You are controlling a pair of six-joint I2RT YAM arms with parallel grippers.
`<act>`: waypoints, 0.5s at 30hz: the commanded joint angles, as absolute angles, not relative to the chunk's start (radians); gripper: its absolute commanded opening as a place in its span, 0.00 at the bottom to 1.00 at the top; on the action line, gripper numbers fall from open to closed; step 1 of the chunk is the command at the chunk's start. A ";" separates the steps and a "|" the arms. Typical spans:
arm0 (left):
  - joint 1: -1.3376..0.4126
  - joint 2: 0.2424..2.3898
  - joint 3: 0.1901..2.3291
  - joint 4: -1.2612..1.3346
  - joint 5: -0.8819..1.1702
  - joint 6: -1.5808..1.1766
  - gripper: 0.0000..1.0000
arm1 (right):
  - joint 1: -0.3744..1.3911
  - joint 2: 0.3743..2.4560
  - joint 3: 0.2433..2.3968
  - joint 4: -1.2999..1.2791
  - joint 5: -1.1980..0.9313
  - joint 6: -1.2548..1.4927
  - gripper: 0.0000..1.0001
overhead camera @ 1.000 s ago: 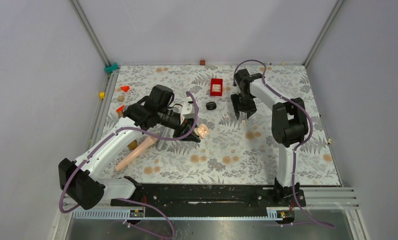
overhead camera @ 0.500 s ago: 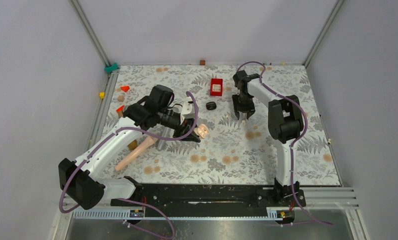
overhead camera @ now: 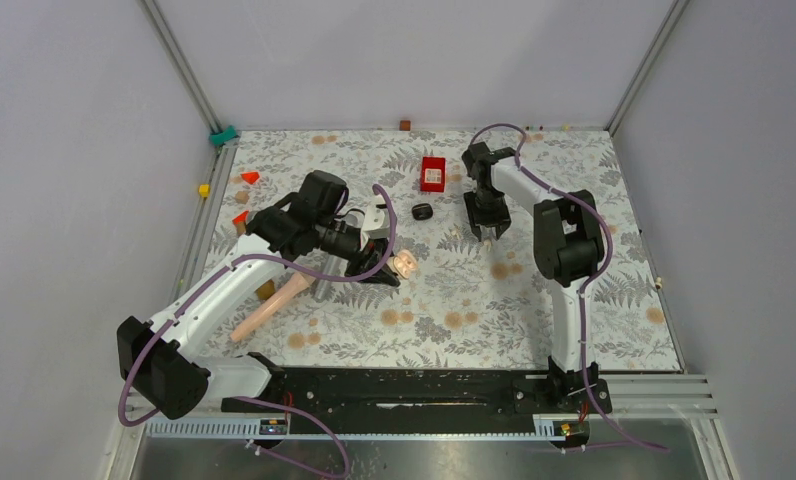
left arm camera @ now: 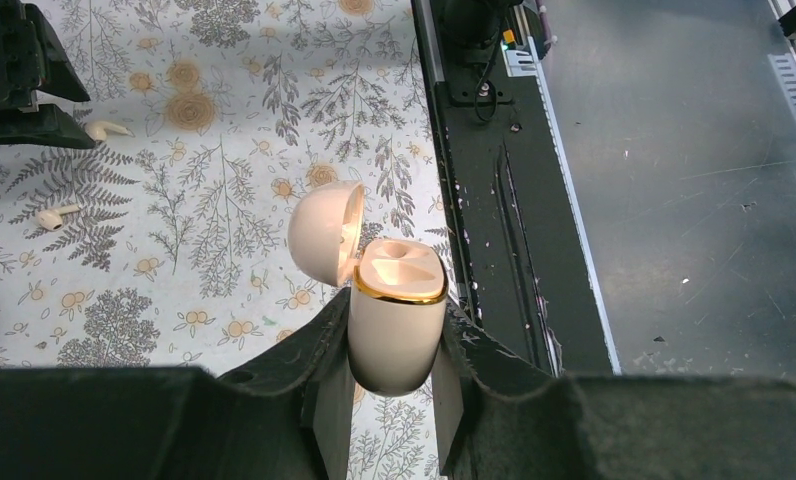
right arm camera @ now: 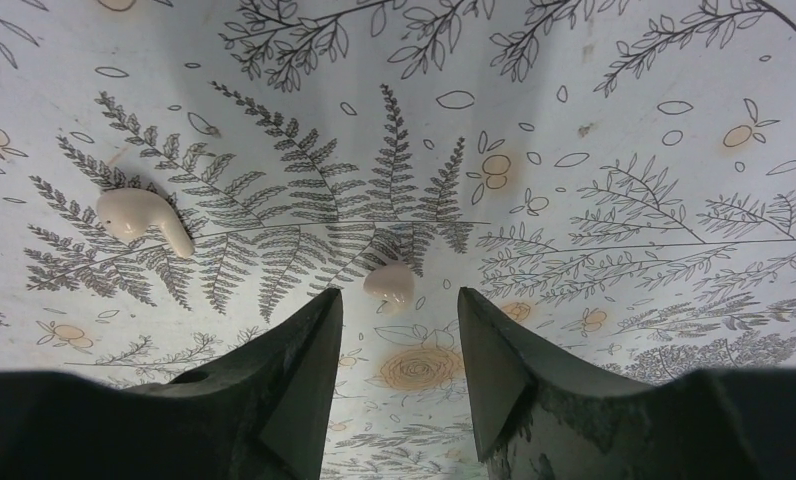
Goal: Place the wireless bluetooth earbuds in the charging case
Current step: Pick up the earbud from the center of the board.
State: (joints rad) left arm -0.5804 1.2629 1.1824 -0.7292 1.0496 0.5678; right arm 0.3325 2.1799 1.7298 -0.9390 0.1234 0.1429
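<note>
From above, the left tool (overhead camera: pixel 394 268) clamps the cream, gold-rimmed plastic charging case (overhead camera: pixel 406 262), well apart from the right tool (overhead camera: pixel 486 232).

Left wrist: the case lid is hinged open and both sockets are bare.

Right wrist: the jaws are part-open and empty. One small cream earbud (right arm camera: pixel 389 283) lies on the floral bench (right arm camera: pixel 614 120) just below the gap between them, and a second cream earbud (right arm camera: pixel 142 217) lies farther off to the side. I'd centre the tool, come straight down and pinch gently.

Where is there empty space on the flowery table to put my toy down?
The widest bare patch is the table's near-right part, right of the right arm. Another lies at the near middle, between both arms. It is crowded around the red box, the black oval thing and the two earbuds by the right jaws.
</note>
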 commanded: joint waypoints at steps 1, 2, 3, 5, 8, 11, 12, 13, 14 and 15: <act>-0.577 1.226 1.210 -0.737 1.064 0.602 0.00 | 0.378 2.195 1.776 -0.979 0.173 0.114 0.53; -0.576 1.225 1.210 -0.737 1.061 0.601 0.00 | 0.383 2.198 1.778 -0.981 0.178 0.110 0.54; -0.577 1.223 1.211 -0.736 1.061 0.600 0.00 | 0.389 2.198 1.777 -0.982 0.182 0.108 0.54; -0.577 1.221 1.211 -0.737 1.060 0.599 0.00 | 0.398 2.199 1.775 -0.981 0.198 0.104 0.53; -0.576 1.223 1.211 -0.736 1.059 0.598 0.00 | 0.402 2.188 1.753 -0.976 0.213 0.104 0.53; -0.574 1.229 1.213 -0.736 1.055 0.595 0.00 | 0.402 2.177 1.731 -0.966 0.226 0.099 0.53; -0.575 1.233 1.213 -0.737 1.056 0.595 0.00 | 0.402 2.176 1.729 -0.967 0.230 0.097 0.53; -0.575 1.234 1.215 -0.737 1.058 0.594 0.00 | 0.402 2.175 1.729 -0.965 0.235 0.096 0.54; -0.574 1.235 1.216 -0.736 1.057 0.591 0.00 | 0.403 2.176 1.730 -0.965 0.236 0.094 0.55; -0.575 1.237 1.218 -0.736 1.058 0.590 0.00 | 0.404 2.177 1.729 -0.965 0.237 0.093 0.55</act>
